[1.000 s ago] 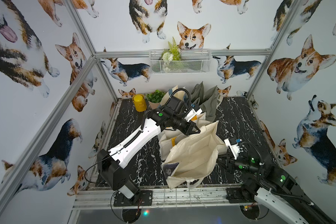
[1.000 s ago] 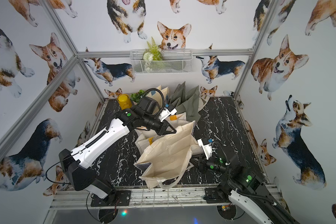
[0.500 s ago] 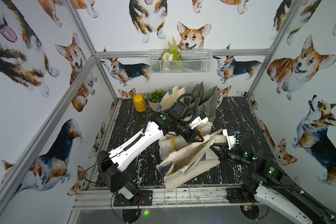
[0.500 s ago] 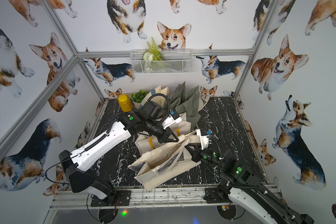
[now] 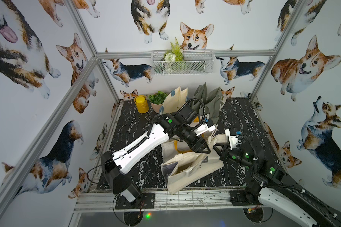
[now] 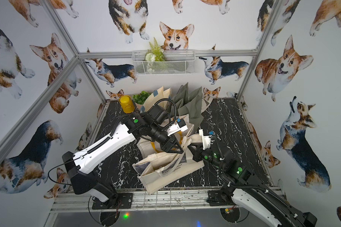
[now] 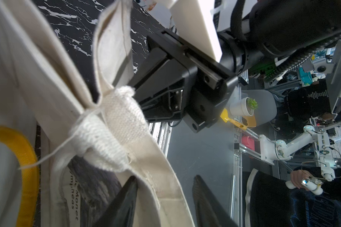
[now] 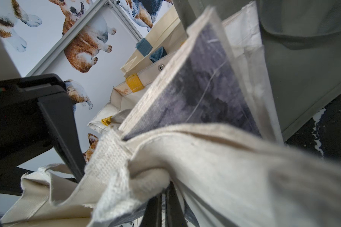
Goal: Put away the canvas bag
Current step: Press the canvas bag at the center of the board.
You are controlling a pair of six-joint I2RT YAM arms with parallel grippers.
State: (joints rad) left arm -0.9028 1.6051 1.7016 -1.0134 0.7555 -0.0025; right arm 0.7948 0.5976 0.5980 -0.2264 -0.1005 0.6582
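well, the right gripper [image 8: 164,198] clamps the rim of the canvas bag [image 5: 193,171], and the left gripper [image 7: 164,182] gapes alongside.

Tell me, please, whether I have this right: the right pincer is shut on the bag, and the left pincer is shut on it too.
Not quite: the left pincer is open, with its jaws standing apart, as the left wrist view shows. The right pincer is indeed shut on the bag.
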